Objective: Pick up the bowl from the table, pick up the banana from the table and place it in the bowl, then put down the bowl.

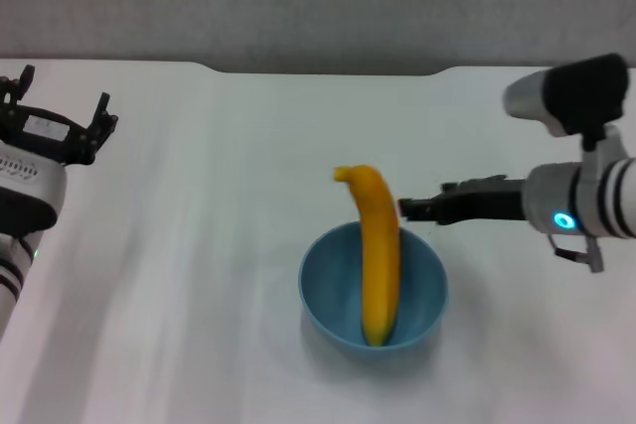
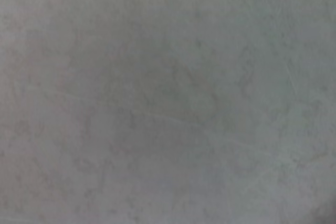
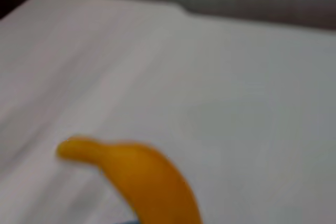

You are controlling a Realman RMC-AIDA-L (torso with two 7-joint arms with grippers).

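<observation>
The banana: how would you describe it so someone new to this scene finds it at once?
On the white table, near the middle, sits a light-blue bowl. The banana stands in it, lower end at the bowl's bottom, stem end leaning out over the far rim beside the right gripper. It is the only yellow-orange thing there.

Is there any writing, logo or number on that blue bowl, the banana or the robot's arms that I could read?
No text can be read anywhere.
Glossy light-blue round bowl: plain, no label.
Curved yellow-orange banana: no sticker visible.
Left gripper: a pale plate behind it bears dark marks, too small to read.
Right gripper: no lettering; only a glowing blue ring light on the wrist.
Plain white table: unmarked.
</observation>
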